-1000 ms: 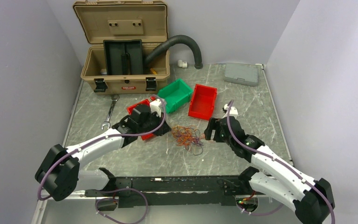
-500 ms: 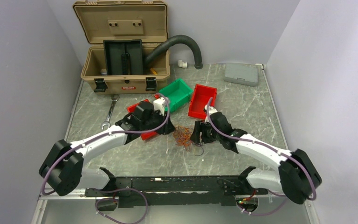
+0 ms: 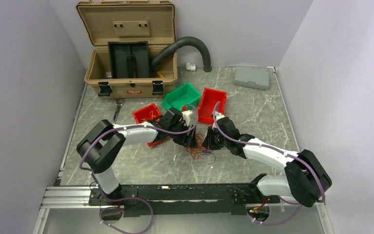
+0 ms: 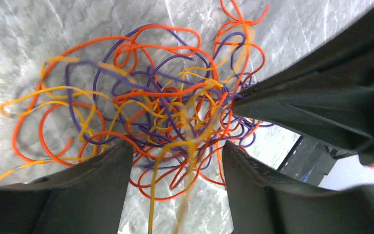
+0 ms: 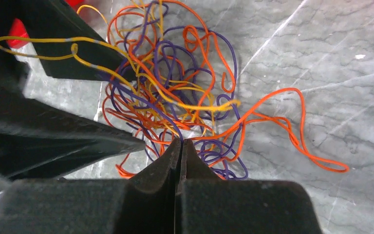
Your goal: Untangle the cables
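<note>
Cables heaped mid-desk, between both arms. Left pincer wide, straddling the tangle. Right pincer closed at its edge. I judge the strands light, springy and slippery, so best to pinch one outer loop.

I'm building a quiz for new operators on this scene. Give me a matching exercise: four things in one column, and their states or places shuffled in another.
Things:
1. left gripper
2. right gripper
3. toolbox
4. grey case

States or places:
A. lid up, at the far left of the table
B. fingers apart, astride the cables
C. lid down, at the far right corner
D. fingers closed on strands at the tangle's edge

Pairs: 1-B, 2-D, 3-A, 4-C
</note>
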You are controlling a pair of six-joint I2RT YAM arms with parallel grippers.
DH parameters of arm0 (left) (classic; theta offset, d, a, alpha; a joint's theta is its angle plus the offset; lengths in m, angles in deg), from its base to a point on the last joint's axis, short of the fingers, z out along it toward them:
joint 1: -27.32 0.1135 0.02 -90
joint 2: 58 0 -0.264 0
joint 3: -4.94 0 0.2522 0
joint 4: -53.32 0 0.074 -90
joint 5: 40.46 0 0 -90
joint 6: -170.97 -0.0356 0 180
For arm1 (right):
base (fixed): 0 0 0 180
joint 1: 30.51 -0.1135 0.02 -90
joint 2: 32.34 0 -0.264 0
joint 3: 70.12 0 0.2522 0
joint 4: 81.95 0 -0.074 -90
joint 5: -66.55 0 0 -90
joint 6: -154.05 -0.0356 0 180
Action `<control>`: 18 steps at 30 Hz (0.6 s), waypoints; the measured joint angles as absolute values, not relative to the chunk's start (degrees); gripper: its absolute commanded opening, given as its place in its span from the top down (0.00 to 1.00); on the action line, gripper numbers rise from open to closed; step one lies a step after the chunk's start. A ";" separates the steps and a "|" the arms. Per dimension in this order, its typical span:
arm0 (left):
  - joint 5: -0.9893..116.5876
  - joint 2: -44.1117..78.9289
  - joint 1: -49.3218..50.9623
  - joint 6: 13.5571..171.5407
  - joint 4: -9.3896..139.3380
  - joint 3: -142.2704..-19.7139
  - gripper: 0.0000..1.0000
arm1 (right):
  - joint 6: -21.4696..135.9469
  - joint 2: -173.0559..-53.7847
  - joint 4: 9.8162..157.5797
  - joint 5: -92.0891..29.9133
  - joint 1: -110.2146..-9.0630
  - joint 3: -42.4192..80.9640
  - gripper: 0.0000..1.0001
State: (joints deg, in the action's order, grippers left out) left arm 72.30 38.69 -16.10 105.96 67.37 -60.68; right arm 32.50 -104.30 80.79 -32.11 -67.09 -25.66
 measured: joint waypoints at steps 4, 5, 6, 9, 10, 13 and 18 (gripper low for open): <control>72.59 42.40 -16.43 107.89 67.00 -61.42 1.00 | 31.45 -102.34 79.30 -28.68 -67.09 -25.66 1.00; 72.43 42.69 -16.38 108.06 66.87 -61.22 1.00 | 30.71 -101.55 78.10 -26.41 -67.11 -25.60 1.00; 72.11 42.66 -16.25 108.24 66.67 -60.79 1.00 | 29.49 -100.63 76.13 -23.24 -67.16 -25.45 1.00; 70.55 40.52 -15.42 108.94 65.89 -58.54 1.00 | 23.89 -97.51 68.55 -12.18 -67.16 -24.35 1.00; 69.94 39.25 -14.98 108.96 65.91 -57.62 1.00 | 21.42 -96.06 65.33 -7.70 -67.07 -23.96 1.00; 67.30 33.62 -12.78 108.78 66.63 -54.95 1.00 | 14.62 -90.34 56.17 3.69 -66.17 -23.67 1.00; 63.69 27.41 -11.01 107.54 68.55 -54.69 1.00 | 3.65 -77.99 43.89 16.78 -64.31 -23.67 1.00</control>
State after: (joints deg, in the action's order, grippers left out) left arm 63.69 27.41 -11.01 107.54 68.55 -54.69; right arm 3.65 -77.99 43.89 16.78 -64.31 -23.67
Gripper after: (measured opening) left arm 0.013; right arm 0.010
